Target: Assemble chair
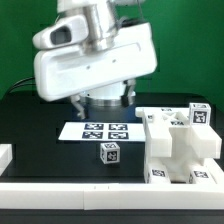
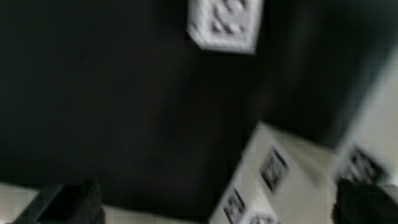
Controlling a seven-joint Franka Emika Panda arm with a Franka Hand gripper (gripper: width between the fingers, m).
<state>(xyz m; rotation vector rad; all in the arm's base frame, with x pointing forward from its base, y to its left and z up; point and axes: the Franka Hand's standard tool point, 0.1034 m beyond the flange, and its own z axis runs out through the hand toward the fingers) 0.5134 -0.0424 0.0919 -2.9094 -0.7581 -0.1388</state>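
Here, chair [image 1: 180,145] blocky, upright, toward the exterior view's right; long axis unclear.

No legible text, brand, or number appears in either view. The only signs are black-and-white square tags: four on the marker board [image 1: 97,130], more than one on the small cube [image 1: 109,152], and several on the chair [image 1: 180,146]. The wrist view shows blurred tags on white parts, their patterns indistinct. None of these tags carries readable characters.
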